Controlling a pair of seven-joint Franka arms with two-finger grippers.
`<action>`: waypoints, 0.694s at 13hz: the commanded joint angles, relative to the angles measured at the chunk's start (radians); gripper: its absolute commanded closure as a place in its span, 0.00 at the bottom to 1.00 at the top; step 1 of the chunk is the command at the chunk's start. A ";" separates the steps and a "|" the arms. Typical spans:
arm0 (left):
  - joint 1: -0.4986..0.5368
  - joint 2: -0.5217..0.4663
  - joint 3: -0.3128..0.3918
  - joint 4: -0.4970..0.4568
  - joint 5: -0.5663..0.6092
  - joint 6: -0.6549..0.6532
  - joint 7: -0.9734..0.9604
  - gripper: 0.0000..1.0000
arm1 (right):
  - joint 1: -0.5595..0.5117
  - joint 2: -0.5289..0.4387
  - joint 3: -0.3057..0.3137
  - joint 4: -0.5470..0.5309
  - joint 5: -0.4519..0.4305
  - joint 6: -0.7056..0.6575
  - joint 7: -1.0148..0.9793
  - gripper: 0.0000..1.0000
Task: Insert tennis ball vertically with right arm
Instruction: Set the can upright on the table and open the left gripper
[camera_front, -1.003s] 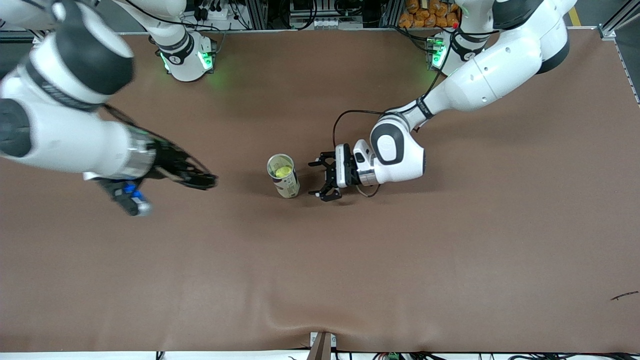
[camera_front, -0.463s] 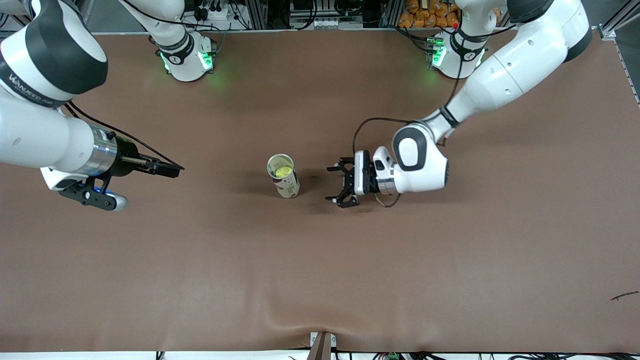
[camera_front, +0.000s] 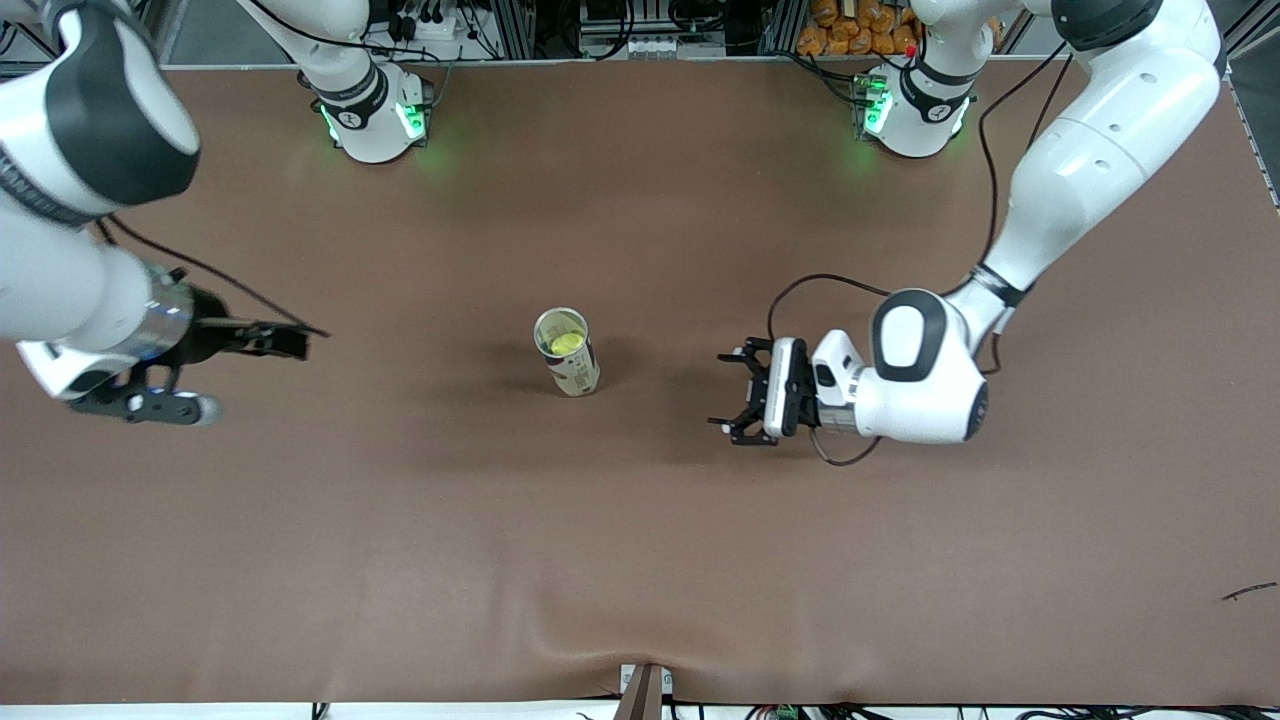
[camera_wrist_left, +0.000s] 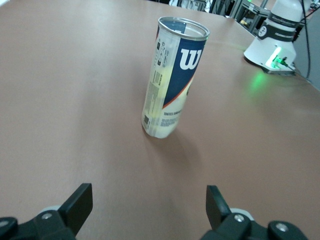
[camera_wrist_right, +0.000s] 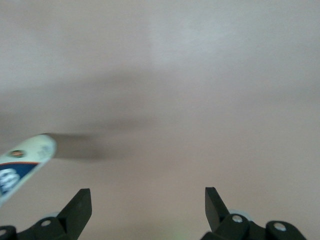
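I count one tennis-ball can (camera_front: 567, 352), upright near the table's middle, with one yellow tennis ball (camera_front: 566, 343) inside its open top; two arms, two grippers. The left gripper (camera_front: 742, 394) sits low at the can's 3 o'clock, well apart from it, fingers spread wide and empty. The right gripper (camera_front: 290, 342) hangs at the can's 9 o'clock, also wide and empty. I see a plain brown table (camera_front: 640, 560); cable clutter along its robot-side edge.
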 joint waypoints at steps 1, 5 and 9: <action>-0.003 -0.019 0.013 0.068 0.088 -0.117 -0.112 0.00 | 0.071 -0.101 -0.217 -0.039 0.088 0.027 -0.156 0.00; -0.004 -0.025 0.030 0.171 0.199 -0.281 -0.303 0.00 | 0.206 -0.155 -0.546 -0.041 0.189 0.027 -0.381 0.00; -0.018 -0.068 0.144 0.232 0.264 -0.466 -0.443 0.00 | 0.404 -0.298 -0.868 -0.134 0.307 0.030 -0.529 0.00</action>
